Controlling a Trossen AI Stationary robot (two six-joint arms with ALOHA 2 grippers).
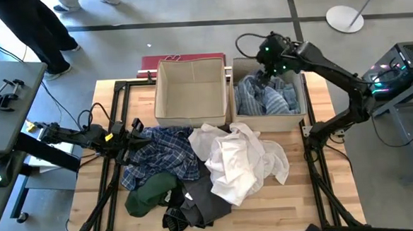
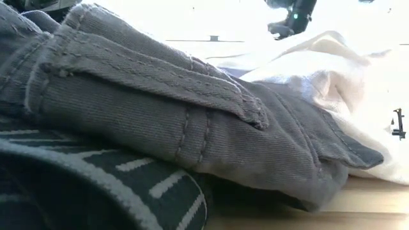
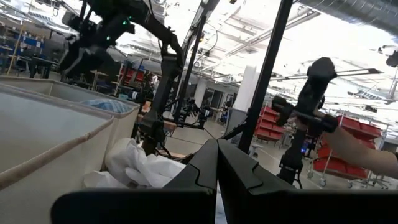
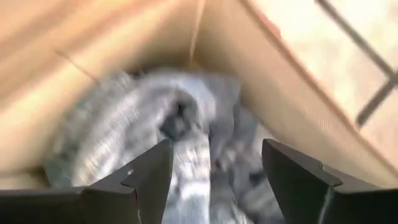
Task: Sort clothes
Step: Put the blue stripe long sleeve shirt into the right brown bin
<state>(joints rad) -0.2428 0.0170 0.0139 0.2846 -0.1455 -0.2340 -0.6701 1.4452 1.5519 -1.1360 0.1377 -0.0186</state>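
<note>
The right gripper (image 1: 264, 73) hangs over the right box (image 1: 303, 89), at its far left corner, with its fingers (image 4: 146, 177) spread wide and nothing between them. Directly under it lies the striped shirt (image 4: 155, 124), crumpled inside the box; a fold of it rises toward the gap between the fingers, but the pads do not clamp it. From above, the shirt (image 1: 266, 97) is a blue-grey rumple filling most of that box.

The left gripper (image 1: 133, 130) is held well above the left side of the table (image 1: 323, 187), fingers (image 3: 236, 171) pressed together with nothing visible between them in its wrist view. From above, its tip appears at the edge of the plaid shirt (image 1: 162, 153), a blue checked heap; it does not touch the cloth.

The left box (image 1: 191, 95) is beige fabric with stiff square walls and bare inside. Just in front of the boxes, the white shirts (image 1: 237, 160) form a soft, creased mound at the table's middle, touching the plaid shirt. A dark green piece (image 1: 150, 196) is bunched at the near left, and a black-grey piece (image 1: 190, 212) lies beside it at the near edge.

In the low view, grey twill with stitched seams (image 2: 185, 121) fills the foreground, over a dark knit with pale stripes (image 2: 128, 185).
</note>
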